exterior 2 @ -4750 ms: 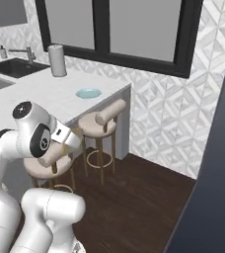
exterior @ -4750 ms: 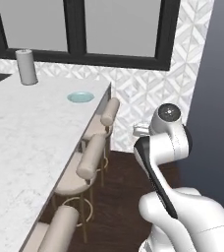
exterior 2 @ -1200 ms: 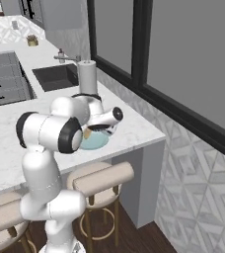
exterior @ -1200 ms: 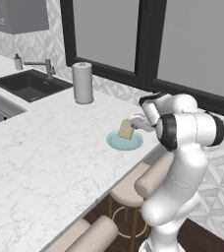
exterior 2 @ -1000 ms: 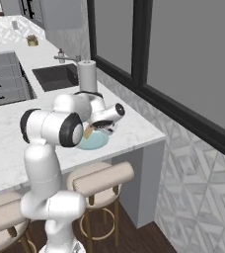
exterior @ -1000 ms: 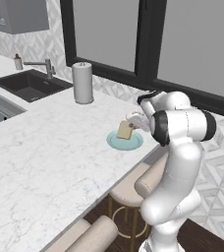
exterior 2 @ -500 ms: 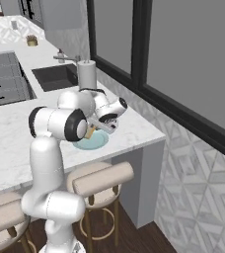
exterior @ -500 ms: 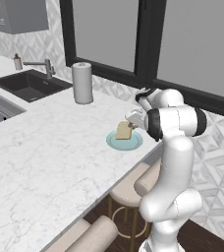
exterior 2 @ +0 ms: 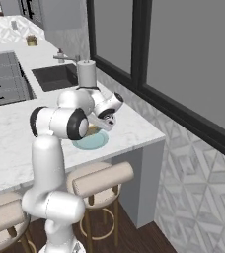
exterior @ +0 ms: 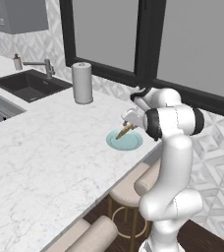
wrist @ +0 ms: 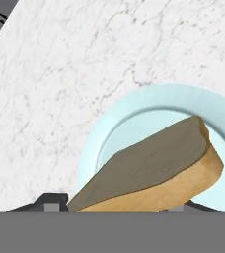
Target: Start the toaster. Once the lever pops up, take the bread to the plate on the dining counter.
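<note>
— Where is the bread (exterior: 124, 131)?
— Tilted between the gripper (exterior: 127, 127) fingers, over the plate (exterior: 125, 141) near the marble bench (exterior: 45, 157) edge.
— Anything behind?
— A paper towel roll (exterior: 82, 82) beside a dark sink (exterior: 29, 84); stools (exterior: 131, 192) below.

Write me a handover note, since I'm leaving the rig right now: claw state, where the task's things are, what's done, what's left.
Claw: open, the bread let go and leaning tilted over the plate.
Plate: near the end of the dining counter, by the window.
Paper towel roll and sink lie further along the counter.
Done: bread carried over to the plate.
Left: pull the open claw back so the bread settles onto the plate.
</note>
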### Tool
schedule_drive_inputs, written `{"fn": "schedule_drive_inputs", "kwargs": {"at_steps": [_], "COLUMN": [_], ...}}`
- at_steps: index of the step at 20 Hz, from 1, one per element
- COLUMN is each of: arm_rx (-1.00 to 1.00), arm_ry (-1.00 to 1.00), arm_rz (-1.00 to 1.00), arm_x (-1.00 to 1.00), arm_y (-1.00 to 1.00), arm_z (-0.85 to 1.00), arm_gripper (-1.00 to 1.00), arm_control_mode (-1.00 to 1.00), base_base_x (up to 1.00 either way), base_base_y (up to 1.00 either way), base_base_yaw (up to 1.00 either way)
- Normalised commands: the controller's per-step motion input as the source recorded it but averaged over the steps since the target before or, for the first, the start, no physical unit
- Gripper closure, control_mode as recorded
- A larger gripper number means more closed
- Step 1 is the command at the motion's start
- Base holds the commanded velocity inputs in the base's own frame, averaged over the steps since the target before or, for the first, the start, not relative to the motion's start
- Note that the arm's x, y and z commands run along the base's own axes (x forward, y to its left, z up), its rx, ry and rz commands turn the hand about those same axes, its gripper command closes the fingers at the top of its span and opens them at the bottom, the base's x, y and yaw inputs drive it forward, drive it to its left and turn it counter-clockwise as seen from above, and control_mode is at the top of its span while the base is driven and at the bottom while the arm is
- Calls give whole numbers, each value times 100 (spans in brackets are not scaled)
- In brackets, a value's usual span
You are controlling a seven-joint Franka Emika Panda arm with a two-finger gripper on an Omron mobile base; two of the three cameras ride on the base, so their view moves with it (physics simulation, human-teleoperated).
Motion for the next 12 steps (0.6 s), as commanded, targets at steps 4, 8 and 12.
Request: {"fn": "schedule_drive_inputs", "kwargs": {"at_steps": [4,8,12], "arm_rx": [-1,0,0], "arm_ry": [0,10,24], "arm_rz": [0,0,-1], "arm_x": [-18,-20,-59], "arm_y": [7,1,-3], "arm_z": [0,0,0], "arm_gripper": [-100,-100,-100], "arm_control_mode": [-100,-100,-100], "base_base_x": [0,0,0], "base_base_y": [0,0,0], "base_base_yaw": [0,0,0]}}
